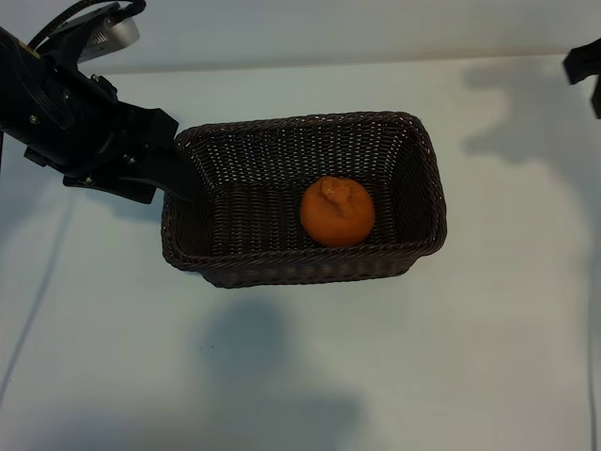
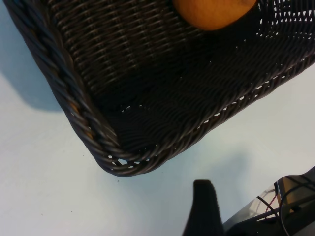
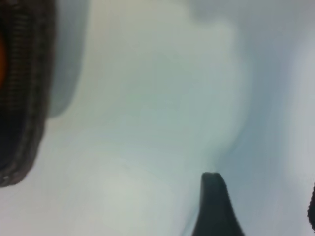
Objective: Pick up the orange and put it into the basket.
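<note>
The white tabletop carries the wicker basket, and the orange lies inside it, right of centre. The left claw stands wide at the basket's left end, empty. The right claw is off at the far right edge; its spread cannot be told.

Right arm cut off at the exterior view's right edge; orange cropped in the left wrist view; basket blurred in the right wrist view
</note>
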Robot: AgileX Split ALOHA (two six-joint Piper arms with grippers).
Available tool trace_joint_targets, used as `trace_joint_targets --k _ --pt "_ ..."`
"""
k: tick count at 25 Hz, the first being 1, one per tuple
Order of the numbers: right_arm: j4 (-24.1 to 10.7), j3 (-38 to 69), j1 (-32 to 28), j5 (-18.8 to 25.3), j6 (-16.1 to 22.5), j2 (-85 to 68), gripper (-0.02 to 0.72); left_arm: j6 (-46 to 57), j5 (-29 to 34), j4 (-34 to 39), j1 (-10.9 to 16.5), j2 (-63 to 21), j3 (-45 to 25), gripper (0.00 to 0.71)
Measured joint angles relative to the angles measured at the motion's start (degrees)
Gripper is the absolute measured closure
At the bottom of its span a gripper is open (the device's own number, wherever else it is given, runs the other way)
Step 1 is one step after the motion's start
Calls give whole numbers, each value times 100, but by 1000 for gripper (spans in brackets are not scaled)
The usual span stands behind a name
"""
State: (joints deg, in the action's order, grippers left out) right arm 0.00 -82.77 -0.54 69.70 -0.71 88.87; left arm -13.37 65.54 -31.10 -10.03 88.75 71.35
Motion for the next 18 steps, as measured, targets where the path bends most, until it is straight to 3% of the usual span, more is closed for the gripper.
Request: trace_joint_targets --k 3,18 --pt "85 0 -25 0 0 0 264 16 0 0 0 0 0 143" --pt "1187 0 -25 23 11 -328 264 16 -5 0 0 0 0 143"
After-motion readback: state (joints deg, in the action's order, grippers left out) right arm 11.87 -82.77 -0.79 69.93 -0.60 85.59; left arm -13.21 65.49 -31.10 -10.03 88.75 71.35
